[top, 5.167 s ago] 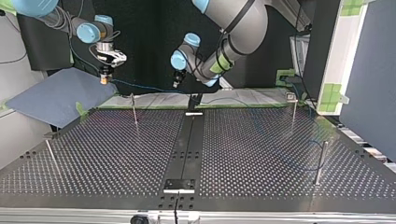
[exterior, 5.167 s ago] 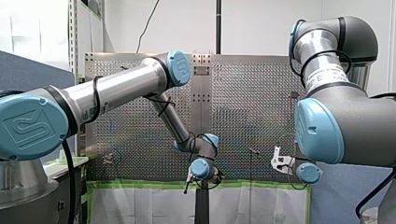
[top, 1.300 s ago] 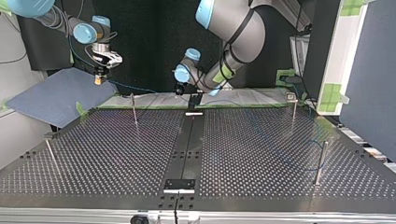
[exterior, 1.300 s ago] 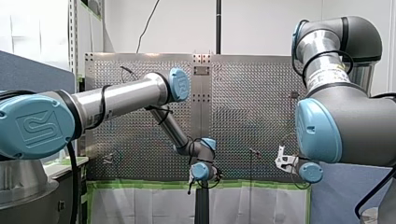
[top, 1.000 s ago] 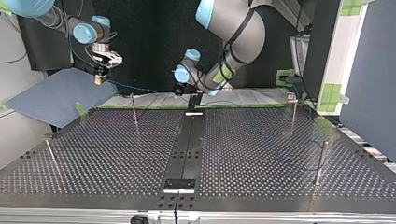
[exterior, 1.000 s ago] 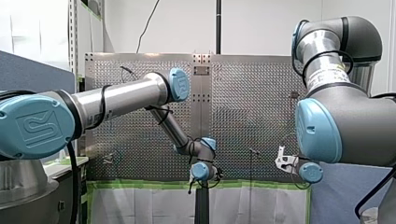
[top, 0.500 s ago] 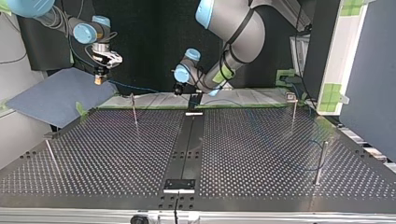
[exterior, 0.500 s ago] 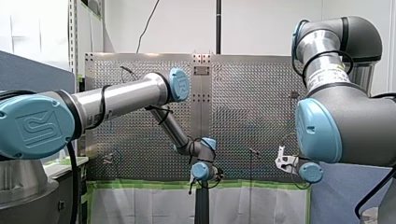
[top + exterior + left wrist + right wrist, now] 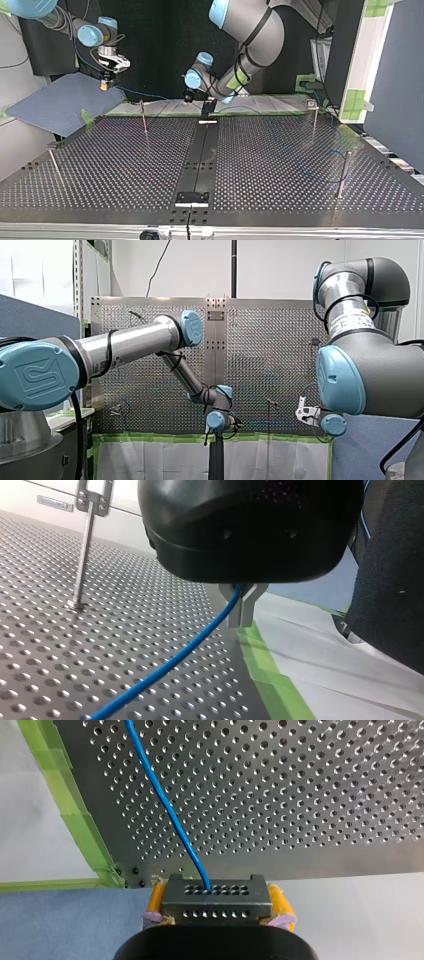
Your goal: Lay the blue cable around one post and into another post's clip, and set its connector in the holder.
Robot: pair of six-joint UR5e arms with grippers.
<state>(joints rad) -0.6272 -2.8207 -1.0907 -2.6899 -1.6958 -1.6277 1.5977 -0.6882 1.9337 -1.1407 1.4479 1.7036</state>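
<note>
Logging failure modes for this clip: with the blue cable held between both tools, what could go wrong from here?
The cable runs from the connector in my right tool to my left tool; pulling apart could strain that joint. My left tool's thin fingers pinch bare cable, which may slip. The nearby post could snag the span.

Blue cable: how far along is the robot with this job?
Nothing looks finished. In hand: my right claw grips the connector, and the blue cable is held in my left claw. Whether it already rounds a post is unclear. Left: the clip-topped post looks empty, and the connector is not set down yet.
</note>
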